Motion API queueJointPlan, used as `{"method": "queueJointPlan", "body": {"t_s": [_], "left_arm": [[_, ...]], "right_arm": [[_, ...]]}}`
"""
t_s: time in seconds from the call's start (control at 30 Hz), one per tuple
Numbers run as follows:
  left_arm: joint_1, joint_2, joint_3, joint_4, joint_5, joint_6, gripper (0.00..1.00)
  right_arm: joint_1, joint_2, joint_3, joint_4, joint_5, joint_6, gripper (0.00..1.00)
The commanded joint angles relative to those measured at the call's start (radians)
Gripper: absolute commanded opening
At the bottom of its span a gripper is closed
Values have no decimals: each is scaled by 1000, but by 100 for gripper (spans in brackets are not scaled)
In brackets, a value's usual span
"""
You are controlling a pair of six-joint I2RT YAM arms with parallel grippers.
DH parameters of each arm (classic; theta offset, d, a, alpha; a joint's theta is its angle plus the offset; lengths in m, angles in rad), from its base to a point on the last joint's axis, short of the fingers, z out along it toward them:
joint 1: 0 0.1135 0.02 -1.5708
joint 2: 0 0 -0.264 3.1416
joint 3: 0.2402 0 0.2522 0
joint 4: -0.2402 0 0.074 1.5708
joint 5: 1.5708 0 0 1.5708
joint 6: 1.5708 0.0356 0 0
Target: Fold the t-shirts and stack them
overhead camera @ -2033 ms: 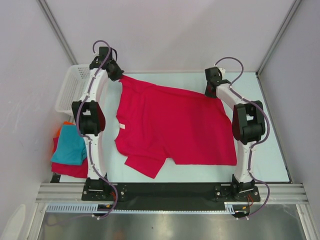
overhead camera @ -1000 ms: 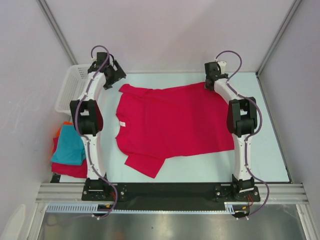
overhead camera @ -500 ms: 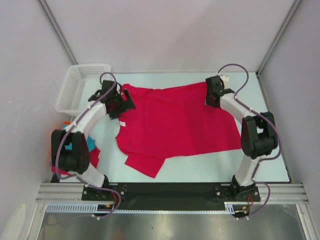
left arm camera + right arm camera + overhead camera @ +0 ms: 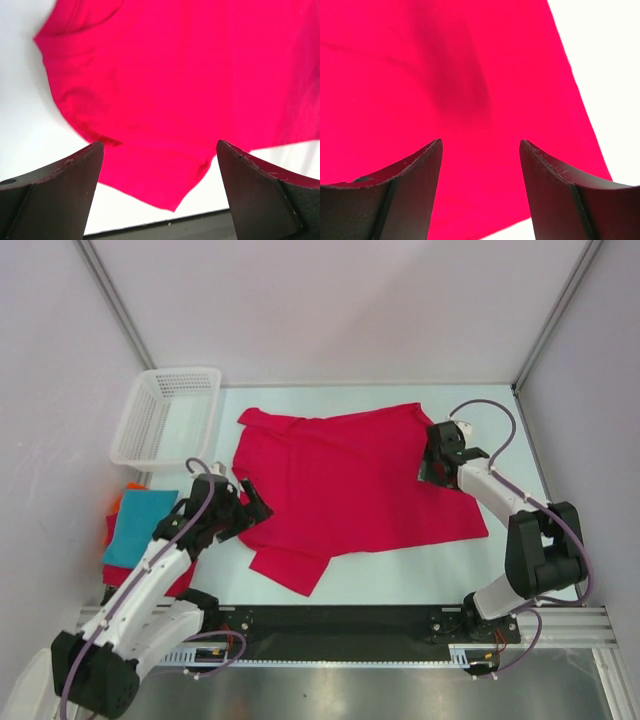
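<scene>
The large crimson t-shirt (image 4: 340, 485) lies spread on the white table, collar to the left and hem to the right. Its near sleeve (image 4: 290, 568) is spread flat and points toward me. My left gripper (image 4: 250, 508) hovers open at the shirt's left edge, above that sleeve (image 4: 165, 185). Nothing is between the left fingers (image 4: 60, 190). My right gripper (image 4: 432, 465) hangs open over the hem side of the shirt (image 4: 445, 75), holding nothing. Folded t-shirts are stacked at the left: teal (image 4: 135, 530) on top, with red (image 4: 115, 568) and orange (image 4: 122, 502) showing beneath.
A white mesh basket (image 4: 165, 415) stands at the far left corner. The black rail (image 4: 340, 618) runs along the table's near edge. Bare white table (image 4: 520, 560) shows to the right of the shirt (image 4: 605, 75) and in front of it.
Both grippers have let go of the shirt's far corners and drawn back toward me. The left is now by the near sleeve and the right over the hem. The shirt lies flat.
</scene>
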State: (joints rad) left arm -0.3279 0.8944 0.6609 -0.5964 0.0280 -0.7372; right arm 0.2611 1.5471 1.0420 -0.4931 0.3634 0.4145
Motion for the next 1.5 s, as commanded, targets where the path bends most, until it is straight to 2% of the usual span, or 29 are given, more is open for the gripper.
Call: {"method": "queueJointPlan", "body": {"t_s": [0.0, 0.13, 0.23, 0.57, 0.7, 0.83, 1.03, 1.23, 1.33, 1.4, 1.43, 1.47], "left_arm": [[-20, -104, -64, -54, -27, -68, 100], [-22, -120, -92, -66, -27, -73, 100], [-30, -72, -124, -43, -5, -88, 100], [-190, 56, -83, 32, -17, -149, 99], [-244, 118, -122, 73, -27, -174, 100], [-290, 97, -170, 89, -27, -205, 100], [-300, 2, -257, 78, -48, -244, 99], [-301, -37, -294, 60, -49, -258, 87], [-301, -38, -302, 56, -49, -269, 76], [-301, -41, -307, 63, -50, -275, 54], [-301, -43, -308, 66, -48, -281, 34], [-301, -40, -310, 67, -48, -284, 25]], "right_arm": [[-32, -84, -37, -4, -35, 0, 68], [-68, -119, -51, -24, -37, -2, 69], [-85, -151, -53, -35, -47, 6, 69], [-74, -139, 38, -50, -98, 36, 68], [-62, -145, 32, -55, -96, 41, 68], [-68, -177, 24, -68, -86, 24, 68], [-74, -200, 39, -85, -83, 1, 68], [-71, -200, 49, -87, -106, 12, 68], [-69, -209, 55, -94, -107, 12, 68], [-69, -220, 58, -99, -107, 7, 68], [-71, -225, 59, -102, -106, 1, 68], [-72, -229, 64, -108, -106, 0, 68]]}}
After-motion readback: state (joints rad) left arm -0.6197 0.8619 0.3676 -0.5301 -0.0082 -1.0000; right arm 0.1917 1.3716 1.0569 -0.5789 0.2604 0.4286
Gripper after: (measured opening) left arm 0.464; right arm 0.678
